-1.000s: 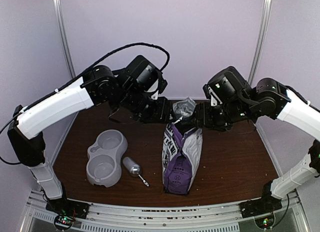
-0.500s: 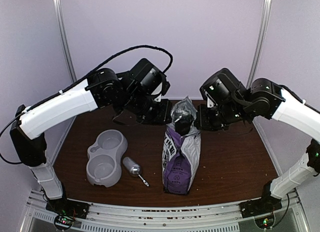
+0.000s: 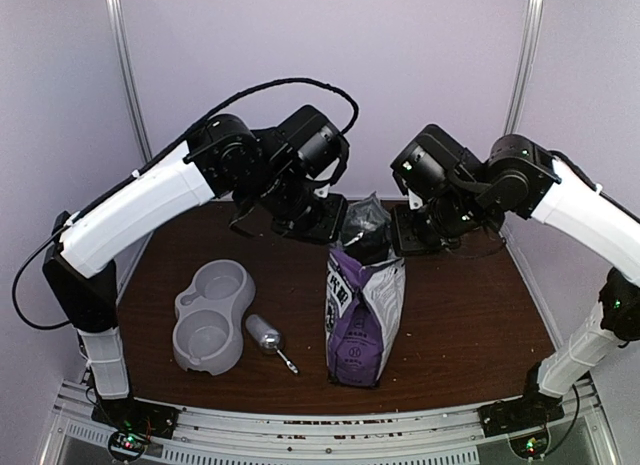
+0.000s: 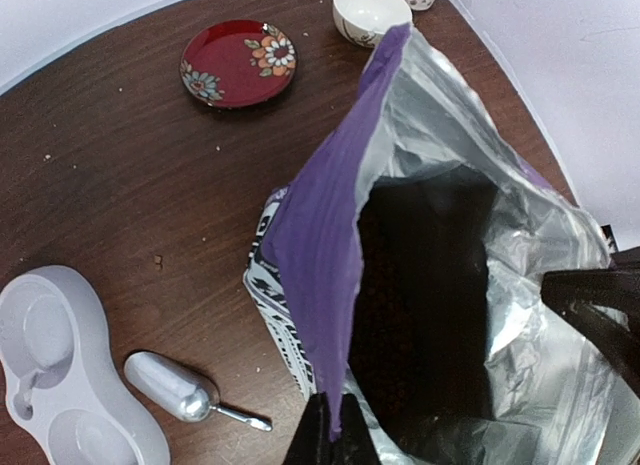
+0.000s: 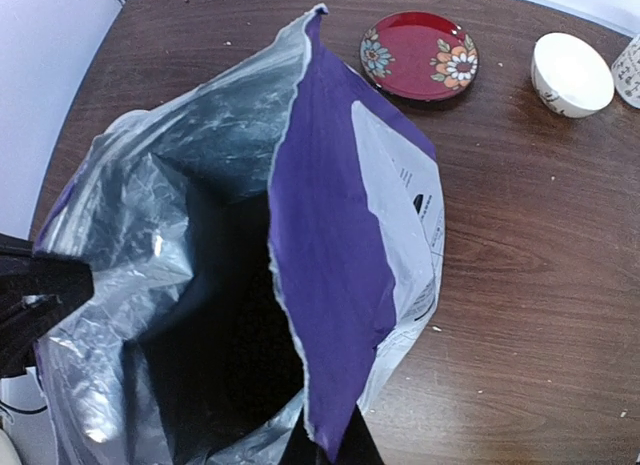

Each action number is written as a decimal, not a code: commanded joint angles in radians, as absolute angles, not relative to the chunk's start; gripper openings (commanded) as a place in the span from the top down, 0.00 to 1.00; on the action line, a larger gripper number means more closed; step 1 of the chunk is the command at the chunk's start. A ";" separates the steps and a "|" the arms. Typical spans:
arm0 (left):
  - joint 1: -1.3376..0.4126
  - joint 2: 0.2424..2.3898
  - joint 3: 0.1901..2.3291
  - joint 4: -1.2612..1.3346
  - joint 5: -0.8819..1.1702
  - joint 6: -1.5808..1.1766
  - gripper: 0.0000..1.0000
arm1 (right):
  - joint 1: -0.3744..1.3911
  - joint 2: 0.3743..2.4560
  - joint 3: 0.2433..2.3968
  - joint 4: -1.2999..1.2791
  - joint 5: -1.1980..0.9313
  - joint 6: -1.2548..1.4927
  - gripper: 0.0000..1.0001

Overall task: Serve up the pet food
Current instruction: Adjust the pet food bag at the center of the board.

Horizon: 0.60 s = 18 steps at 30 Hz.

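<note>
Two pairs of fingers pinch opposite rims of the purple bag, which stands upright on the counter. The left fingers are clenched on one purple edge and the right fingers on the other, holding the foil-lined mouth spread. The inside is dark, so the pet food cannot be made out. To the bag's left lie a grey double bowl, its wells showing only plastic, and a metal scoop. A red plate and a white bowl sit beyond.
</note>
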State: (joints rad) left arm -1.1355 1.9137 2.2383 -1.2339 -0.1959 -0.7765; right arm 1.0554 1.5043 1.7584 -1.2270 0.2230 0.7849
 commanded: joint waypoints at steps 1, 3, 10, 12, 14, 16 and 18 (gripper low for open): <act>-1.122 1.952 2.412 -1.410 -0.315 -0.674 1.00 | 1.043 1.505 1.907 -1.379 0.383 0.704 1.00; -1.121 1.983 2.472 -1.479 -0.333 -0.649 1.00 | 1.038 1.530 1.948 -1.434 0.402 0.686 1.00; -1.113 1.999 2.492 -1.574 -0.334 -0.612 1.00 | 1.032 1.575 1.990 -1.493 0.419 0.649 1.00; -1.110 1.997 2.500 -1.596 -0.332 -0.606 1.00 | 1.030 1.576 1.983 -1.492 0.420 0.650 1.00; -1.105 1.987 2.494 -1.604 -0.333 -0.608 1.00 | 1.029 1.573 1.972 -1.487 0.418 0.653 1.00; -1.102 1.980 2.485 -1.606 -0.335 -0.608 1.00 | 1.028 1.565 1.953 -1.485 0.418 0.661 1.00; -1.101 1.973 2.473 -1.608 -0.339 -0.609 1.00 | 1.026 1.548 1.922 -1.483 0.424 0.675 1.00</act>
